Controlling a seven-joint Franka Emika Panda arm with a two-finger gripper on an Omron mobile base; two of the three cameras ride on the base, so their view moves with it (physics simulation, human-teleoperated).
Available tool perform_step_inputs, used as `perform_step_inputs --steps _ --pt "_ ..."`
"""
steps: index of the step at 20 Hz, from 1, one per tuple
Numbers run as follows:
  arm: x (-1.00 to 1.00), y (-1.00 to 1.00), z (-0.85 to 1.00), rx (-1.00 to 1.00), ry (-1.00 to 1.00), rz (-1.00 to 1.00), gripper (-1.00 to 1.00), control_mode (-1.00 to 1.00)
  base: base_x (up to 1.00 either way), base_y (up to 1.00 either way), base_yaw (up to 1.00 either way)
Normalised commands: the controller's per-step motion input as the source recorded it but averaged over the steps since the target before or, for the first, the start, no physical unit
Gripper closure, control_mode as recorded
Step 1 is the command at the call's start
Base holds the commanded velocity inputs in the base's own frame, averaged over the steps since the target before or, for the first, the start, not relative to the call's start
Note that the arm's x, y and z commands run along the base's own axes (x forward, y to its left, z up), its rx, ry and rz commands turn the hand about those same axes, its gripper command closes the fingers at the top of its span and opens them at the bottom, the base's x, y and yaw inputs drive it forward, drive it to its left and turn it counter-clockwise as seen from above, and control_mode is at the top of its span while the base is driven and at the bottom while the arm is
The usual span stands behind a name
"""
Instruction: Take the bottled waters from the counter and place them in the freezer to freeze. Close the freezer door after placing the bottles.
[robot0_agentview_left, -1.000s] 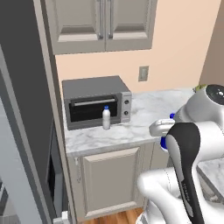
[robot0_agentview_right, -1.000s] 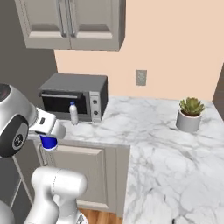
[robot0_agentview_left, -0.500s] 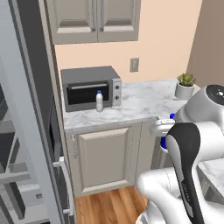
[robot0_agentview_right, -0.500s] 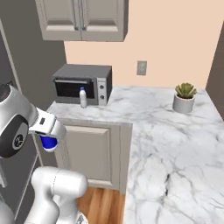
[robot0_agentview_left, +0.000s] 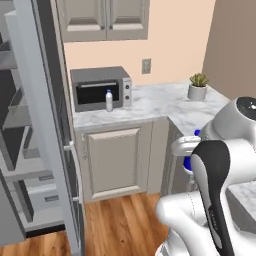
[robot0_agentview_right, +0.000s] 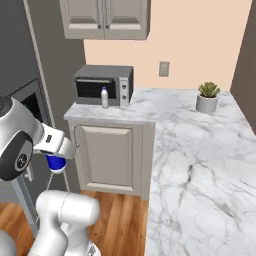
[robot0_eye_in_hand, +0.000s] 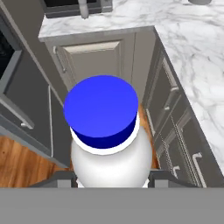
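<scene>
The robot is in the carrying step: the pincer is clamped on one water bottle, whose blue cap fills the middle of the hand view just above the finger tips. In the right base view that bottle hangs under the wrist, out over the wooden floor and clear of the marble counter.

The second, slimmer bottle stands on the counter well beyond the pincer, just in front of the toaster oven; it shows at the top edge of the hand view too. A small potted plant sits farther along the counter, well away from the grip.

The freezer stands open off to the pincer's left, grey shelves showing, with the freezer door swung out edge-on between the shelves and the cabinets.

The next move probably calls for swinging the held bottle round the door's edge and setting it upright on a shelf before letting go. The second bottle and the closing of the door are yet to come.

Against the earlier frames, the whole scene has slid: the base has turned or driven, so the freezer's interior now shows far more widely and the toaster oven sits farther off. The grip looks unchanged.
</scene>
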Motion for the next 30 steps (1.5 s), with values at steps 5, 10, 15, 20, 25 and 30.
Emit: perform_step_inputs --steps 5,10,15,20,25,30 --pt "0.00 0.00 0.00 0.00 0.00 0.00 1.00 1.00 -0.48 0.60 0.02" --pt "0.00 0.00 0.00 0.00 0.00 0.00 1.00 1.00 -0.49 0.64 0.02" --pt "0.00 0.00 0.00 0.00 0.00 0.00 1.00 1.00 -0.64 0.61 0.00" --pt "0.00 0.00 0.00 0.00 0.00 0.00 1.00 1.00 -0.25 0.85 0.00" --pt "0.00 0.00 0.00 0.00 0.00 0.00 1.00 1.00 0.00 0.99 0.00" --pt "0.00 0.00 0.00 0.00 0.00 0.00 1.00 1.00 0.19 0.66 0.00"
